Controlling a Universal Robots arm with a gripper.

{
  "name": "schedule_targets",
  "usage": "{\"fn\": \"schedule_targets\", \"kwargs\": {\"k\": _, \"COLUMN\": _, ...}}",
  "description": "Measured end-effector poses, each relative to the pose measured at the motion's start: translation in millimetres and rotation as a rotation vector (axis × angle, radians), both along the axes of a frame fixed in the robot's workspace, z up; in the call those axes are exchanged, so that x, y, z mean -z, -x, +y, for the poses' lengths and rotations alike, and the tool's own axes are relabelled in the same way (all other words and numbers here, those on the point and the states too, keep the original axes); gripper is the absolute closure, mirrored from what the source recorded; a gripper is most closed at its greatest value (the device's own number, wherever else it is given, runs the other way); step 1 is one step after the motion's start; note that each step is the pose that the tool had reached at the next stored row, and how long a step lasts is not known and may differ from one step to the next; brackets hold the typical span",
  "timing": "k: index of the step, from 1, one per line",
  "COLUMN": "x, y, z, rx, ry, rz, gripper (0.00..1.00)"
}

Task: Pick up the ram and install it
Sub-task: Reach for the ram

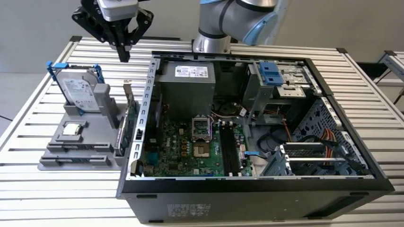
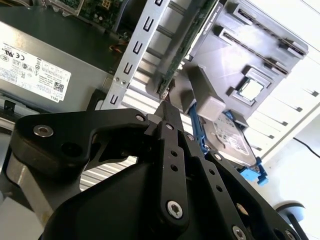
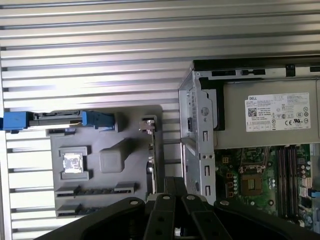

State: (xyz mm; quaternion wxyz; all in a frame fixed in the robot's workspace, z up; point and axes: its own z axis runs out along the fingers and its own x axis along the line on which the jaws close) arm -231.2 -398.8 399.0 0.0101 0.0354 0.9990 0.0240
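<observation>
Approach step, I'd say: the hand [image 1: 124,54] hovers high over the counter [image 1: 38,198], fingers pinched narrow, empty. The ram [image 1: 120,139] stands on edge in the holder [image 1: 75,163], beside the case [image 1: 252,198]. Grasping calls for opening and squaring across that thin edge.

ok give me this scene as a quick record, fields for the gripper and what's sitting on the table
table: slatted metal
computer case: side open, motherboard visible
grey holder: on the table, on the exterior view's left of the case
hard drive: upright in the holder
expansion card: on edge at the holder's case side
gripper: shut, empty, in the air over the table's far side by the holder
</observation>
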Motion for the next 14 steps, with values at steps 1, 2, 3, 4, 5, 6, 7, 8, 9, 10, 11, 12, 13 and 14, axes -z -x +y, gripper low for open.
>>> {"fn": "schedule_targets", "kwargs": {"k": 1, "x": 0.0, "y": 0.7, "z": 0.0, "rx": 0.000, "ry": 0.0000, "rz": 0.0000, "gripper": 1.00}}
{"fn": "schedule_targets", "kwargs": {"k": 2, "x": 0.0, "y": 1.4, "z": 0.0, "rx": 0.000, "ry": 0.0000, "rz": 0.0000, "gripper": 1.00}}
{"fn": "schedule_targets", "kwargs": {"k": 3, "x": 0.1, "y": 1.9, "z": 0.0, "rx": 0.000, "ry": -0.0001, "rz": -0.0001, "gripper": 1.00}}
{"fn": "schedule_targets", "kwargs": {"k": 4, "x": 0.1, "y": 2.5, "z": 0.0, "rx": 0.000, "ry": -0.0001, "rz": -0.0001, "gripper": 1.00}}
{"fn": "schedule_targets", "kwargs": {"k": 5, "x": 0.0, "y": 3.1, "z": 0.0, "rx": 0.000, "ry": 0.0000, "rz": -0.0001, "gripper": 1.00}}
{"fn": "schedule_targets", "kwargs": {"k": 6, "x": 0.0, "y": 3.8, "z": 0.0, "rx": 0.000, "ry": 0.0000, "rz": 0.0000, "gripper": 1.00}}
{"fn": "schedule_targets", "kwargs": {"k": 7, "x": 0.0, "y": 4.5, "z": 0.0, "rx": 0.000, "ry": 0.0000, "rz": 0.0000, "gripper": 1.00}}
{"fn": "schedule_targets", "kwargs": {"k": 8, "x": 0.0, "y": 5.1, "z": 0.0, "rx": 0.000, "ry": 0.0000, "rz": -0.0001, "gripper": 1.00}}
{"fn": "schedule_targets", "kwargs": {"k": 9, "x": 0.0, "y": 5.8, "z": 0.0, "rx": 0.000, "ry": 0.0000, "rz": 0.0000, "gripper": 1.00}}
{"fn": "schedule_targets", "kwargs": {"k": 10, "x": 0.0, "y": 6.4, "z": 0.0, "rx": 0.000, "ry": 0.0000, "rz": 0.0000, "gripper": 1.00}}
{"fn": "schedule_targets", "kwargs": {"k": 11, "x": 0.0, "y": 7.0, "z": 0.0, "rx": 0.000, "ry": 0.0000, "rz": 0.0000, "gripper": 1.00}}
{"fn": "schedule_targets", "kwargs": {"k": 12, "x": 0.0, "y": 7.7, "z": 0.0, "rx": 0.000, "ry": 0.0000, "rz": 0.0000, "gripper": 1.00}}
{"fn": "schedule_targets", "kwargs": {"k": 13, "x": 0.0, "y": 8.3, "z": 0.0, "rx": 0.000, "ry": 0.0000, "rz": 0.0000, "gripper": 1.00}}
{"fn": "schedule_targets", "kwargs": {"k": 14, "x": 0.0, "y": 8.9, "z": 0.0, "rx": 0.000, "ry": 0.0000, "rz": 0.0000, "gripper": 1.00}}
